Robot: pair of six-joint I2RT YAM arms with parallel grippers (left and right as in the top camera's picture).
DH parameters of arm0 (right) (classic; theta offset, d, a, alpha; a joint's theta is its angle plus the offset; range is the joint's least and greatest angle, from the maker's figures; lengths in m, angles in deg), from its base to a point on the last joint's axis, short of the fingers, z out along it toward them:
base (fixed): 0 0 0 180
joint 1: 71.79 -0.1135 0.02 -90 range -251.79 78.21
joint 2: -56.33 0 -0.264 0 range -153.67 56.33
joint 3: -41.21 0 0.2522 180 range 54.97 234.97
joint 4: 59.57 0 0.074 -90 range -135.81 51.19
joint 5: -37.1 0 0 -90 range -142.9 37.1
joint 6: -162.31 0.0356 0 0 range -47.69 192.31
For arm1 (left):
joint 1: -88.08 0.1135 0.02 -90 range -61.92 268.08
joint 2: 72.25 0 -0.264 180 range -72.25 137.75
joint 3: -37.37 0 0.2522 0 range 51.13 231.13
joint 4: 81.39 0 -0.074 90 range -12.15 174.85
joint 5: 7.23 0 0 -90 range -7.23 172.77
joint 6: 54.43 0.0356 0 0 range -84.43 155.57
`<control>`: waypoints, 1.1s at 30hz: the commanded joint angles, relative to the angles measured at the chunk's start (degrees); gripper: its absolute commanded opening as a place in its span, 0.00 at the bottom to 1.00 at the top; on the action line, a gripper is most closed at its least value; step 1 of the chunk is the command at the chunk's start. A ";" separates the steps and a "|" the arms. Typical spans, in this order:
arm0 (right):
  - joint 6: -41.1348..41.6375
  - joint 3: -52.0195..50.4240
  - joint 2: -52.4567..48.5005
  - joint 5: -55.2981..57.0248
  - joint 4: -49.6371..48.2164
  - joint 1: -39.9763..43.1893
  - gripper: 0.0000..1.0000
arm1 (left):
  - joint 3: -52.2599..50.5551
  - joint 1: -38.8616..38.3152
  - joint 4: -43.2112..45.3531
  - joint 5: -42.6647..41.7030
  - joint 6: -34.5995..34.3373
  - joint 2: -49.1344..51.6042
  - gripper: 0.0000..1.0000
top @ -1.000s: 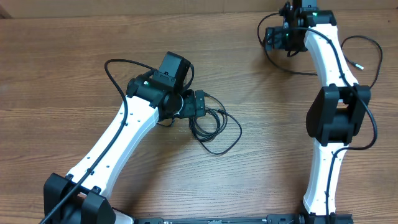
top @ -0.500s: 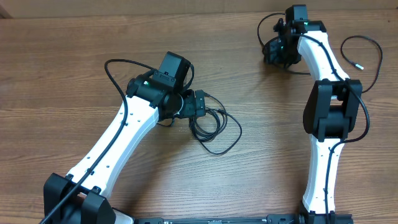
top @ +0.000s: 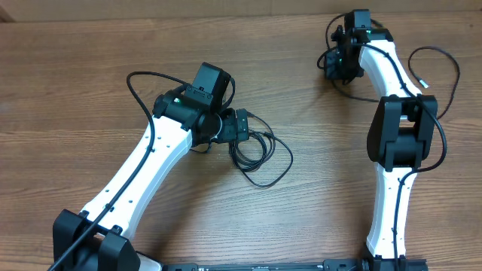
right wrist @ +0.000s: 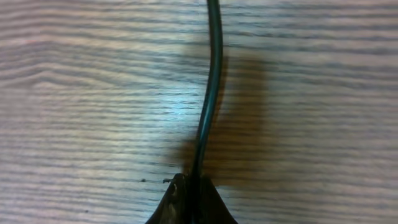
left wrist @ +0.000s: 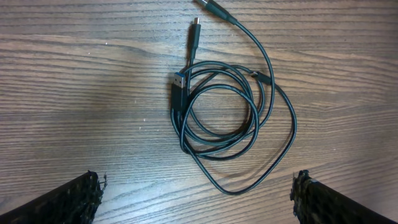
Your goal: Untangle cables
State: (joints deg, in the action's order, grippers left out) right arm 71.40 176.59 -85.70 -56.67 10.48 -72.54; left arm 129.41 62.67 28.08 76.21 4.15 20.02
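A loose coil of thin black cables (left wrist: pixel 217 112) lies on the wooden table, with a metal-tipped plug (left wrist: pixel 178 83) on its left side and another plug end (left wrist: pixel 196 25) above it. My left gripper (left wrist: pixel 199 202) hovers open just short of the coil, with nothing between its fingertips (left wrist: pixel 68 199). In the overhead view the coil (top: pixel 260 154) sits right of the left gripper (top: pixel 244 128). My right gripper (right wrist: pixel 193 199) is shut on a single black cable (right wrist: pixel 213 68) that runs straight away over the wood. Overhead, the right gripper (top: pixel 337 64) is at the far right of the table.
The thin black cord (top: pixel 452 71) in the right gripper loops on the table right of the right arm (top: pixel 399 143). The left arm (top: pixel 143 165) crosses the near left of the table. The table's far edge (top: pixel 226 16) runs along the top.
The right gripper has shut on the single cable and moved down toward the table. The cord loop on the right has drawn in toward the arm. The left arm and the coil have not moved.
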 commanded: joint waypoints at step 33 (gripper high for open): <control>30.91 11.65 11.93 25.49 8.96 13.40 0.04 | -0.13 0.35 0.07 0.81 -0.35 -0.02 0.99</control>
State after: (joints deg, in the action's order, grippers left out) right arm 101.17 188.79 -74.45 -28.11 19.60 -60.24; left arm 129.41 62.67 28.08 76.21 4.15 20.02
